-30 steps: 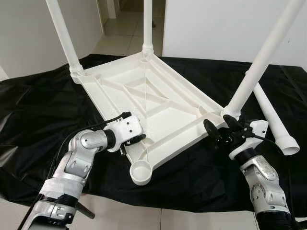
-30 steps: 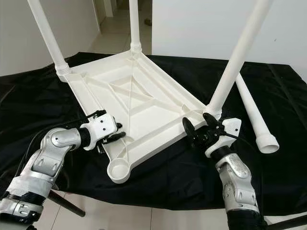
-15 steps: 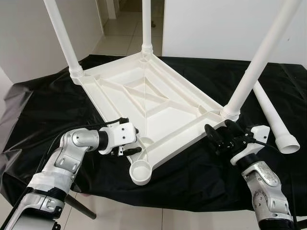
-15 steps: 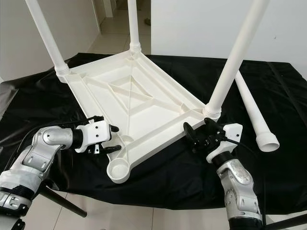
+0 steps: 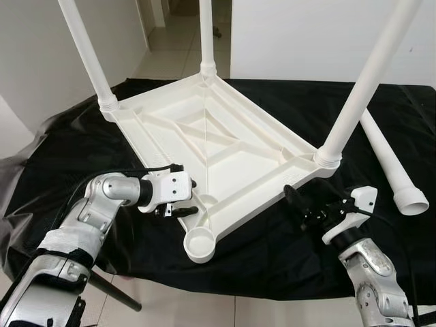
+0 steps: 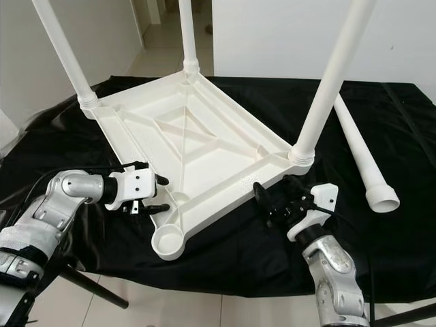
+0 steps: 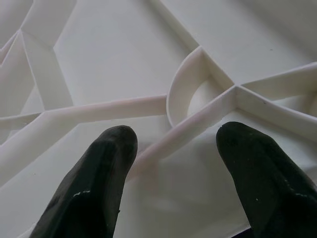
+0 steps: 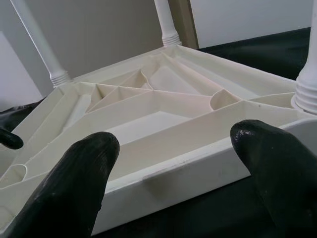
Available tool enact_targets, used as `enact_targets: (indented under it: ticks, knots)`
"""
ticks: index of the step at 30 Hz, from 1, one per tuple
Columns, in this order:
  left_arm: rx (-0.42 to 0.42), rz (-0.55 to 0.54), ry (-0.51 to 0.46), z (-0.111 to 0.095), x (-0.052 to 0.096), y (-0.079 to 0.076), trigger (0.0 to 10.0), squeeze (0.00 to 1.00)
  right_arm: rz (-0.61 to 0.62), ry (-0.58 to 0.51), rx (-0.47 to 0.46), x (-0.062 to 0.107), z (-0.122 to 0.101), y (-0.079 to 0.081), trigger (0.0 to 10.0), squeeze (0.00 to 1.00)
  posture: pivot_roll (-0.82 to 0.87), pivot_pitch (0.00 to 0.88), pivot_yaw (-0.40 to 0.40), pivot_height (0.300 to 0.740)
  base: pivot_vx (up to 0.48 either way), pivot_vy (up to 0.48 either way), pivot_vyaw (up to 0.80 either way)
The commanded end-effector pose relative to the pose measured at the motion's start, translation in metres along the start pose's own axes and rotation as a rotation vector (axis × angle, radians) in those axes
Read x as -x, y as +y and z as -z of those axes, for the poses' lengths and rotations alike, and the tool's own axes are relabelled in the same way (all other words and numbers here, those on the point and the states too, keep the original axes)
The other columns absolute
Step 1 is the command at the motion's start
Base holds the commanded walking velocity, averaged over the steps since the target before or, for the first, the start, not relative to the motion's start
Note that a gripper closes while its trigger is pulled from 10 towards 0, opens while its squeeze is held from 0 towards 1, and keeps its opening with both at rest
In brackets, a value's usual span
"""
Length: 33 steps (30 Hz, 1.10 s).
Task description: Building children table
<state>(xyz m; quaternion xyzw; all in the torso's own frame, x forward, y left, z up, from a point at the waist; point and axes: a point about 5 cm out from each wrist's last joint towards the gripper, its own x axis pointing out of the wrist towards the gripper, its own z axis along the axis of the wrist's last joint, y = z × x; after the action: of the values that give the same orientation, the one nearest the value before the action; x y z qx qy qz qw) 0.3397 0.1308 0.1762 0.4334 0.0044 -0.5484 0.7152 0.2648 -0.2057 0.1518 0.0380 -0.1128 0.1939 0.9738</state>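
The white plastic table top (image 5: 204,129) lies upside down on a black cloth. Three white legs (image 5: 361,88) stand upright in its corner sockets. The near corner socket (image 5: 200,245) is an empty round cup. A loose fourth leg (image 5: 390,160) lies on the cloth at the right. My left gripper (image 5: 189,197) is open at the table's near-left rim, its fingertips (image 7: 109,148) on either side of a rib. My right gripper (image 5: 302,204) is open just in front of the near-right rim (image 8: 188,168), below the right leg's base, holding nothing.
The black cloth (image 5: 61,150) covers a low support and hangs over its front edge. Tiled floor (image 5: 170,34) and white walls lie behind. A dark stand leg (image 5: 112,296) slants under the cloth at the lower left.
My left gripper has shifted slightly leftward at the table's rim. My right gripper has sunk lower and toward me, away from the right leg's base.
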Motion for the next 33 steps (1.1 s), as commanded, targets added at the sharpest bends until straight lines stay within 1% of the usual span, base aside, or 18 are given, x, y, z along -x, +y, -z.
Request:
enact_targets:
  ticks: [1,3,6,10,13,14,17,19,20,22,27,28,29,33]
  knots:
    - [-0.01,0.033,0.004,0.002,-0.001,-0.002,10.0,0.0,-0.009,0.014,-0.015,0.001,0.002,0.004,10.0,0.0,-0.04,0.112,0.104,0.74,0.0,0.0,0.0]
    - [-0.025,0.049,0.001,0.002,-0.006,-0.001,10.0,0.0,-0.02,0.014,-0.016,0.003,0.0,0.008,10.0,0.0,-0.04,0.119,0.113,0.74,0.0,0.0,0.0]
    - [-0.029,0.053,0.002,0.002,-0.008,0.0,10.0,0.0,-0.025,0.014,-0.017,0.003,-0.001,0.009,10.0,0.0,-0.04,0.119,0.113,0.74,0.0,0.0,0.0]
    - [-0.041,0.072,0.008,0.002,-0.016,0.002,10.0,0.0,-0.014,0.015,-0.026,0.009,-0.003,0.016,10.0,0.0,-0.05,0.128,0.12,0.74,0.0,0.0,0.0]
    - [-0.053,0.084,0.015,0.002,-0.018,0.001,10.0,0.0,-0.009,0.017,-0.038,0.011,-0.002,0.022,10.0,0.0,-0.05,0.128,0.12,0.74,0.0,0.0,0.0]
    - [-0.057,0.089,0.017,0.003,-0.019,0.001,10.0,0.0,-0.021,0.022,-0.044,0.013,-0.001,0.026,10.0,0.0,-0.05,0.134,0.122,0.74,0.0,0.0,0.0]
    - [-0.059,0.093,0.018,0.003,-0.019,0.002,10.0,0.0,-0.031,0.025,-0.048,0.015,0.0,0.03,10.0,0.0,-0.05,0.134,0.122,0.74,0.0,0.0,0.0]
    - [-0.073,0.114,0.027,0.003,-0.021,0.002,10.0,0.0,-0.059,0.04,-0.065,0.019,0.002,0.04,10.0,0.0,-0.05,0.138,0.125,0.74,0.0,0.0,0.0]
    - [-0.073,0.114,0.027,0.003,-0.021,0.002,10.0,0.0,-0.059,0.04,-0.065,0.019,0.002,0.04,10.0,0.0,-0.05,0.138,0.125,0.74,0.0,0.0,0.0]
    - [-0.087,0.147,0.041,0.004,-0.022,0.002,10.0,0.0,-0.077,0.052,-0.08,0.022,0.003,0.047,10.0,0.0,-0.05,0.138,0.125,0.74,0.0,0.0,0.0]
    - [-0.093,0.188,0.051,0.006,-0.023,0.001,10.0,0.0,-0.086,0.059,-0.088,0.023,0.003,0.048,10.0,0.0,-0.05,0.142,0.127,0.74,0.0,0.0,0.0]
    - [-0.098,0.21,0.05,0.006,-0.023,0.0,7.3,0.0,-0.091,0.063,-0.089,0.024,0.002,0.049,10.0,0.0,-0.05,0.146,0.131,0.74,0.0,0.0,0.0]
    - [-0.1,0.228,0.051,0.006,-0.023,0.0,4.0,0.0,-0.095,0.066,-0.089,0.024,0.002,0.05,10.0,0.0,-0.05,0.147,0.134,0.74,0.0,0.0,0.0]
    - [-0.104,0.245,0.051,0.007,-0.023,-0.001,4.0,0.0,-0.096,0.071,-0.09,0.026,0.001,0.051,10.0,0.0,-0.05,0.148,0.136,0.74,0.0,0.0,0.0]
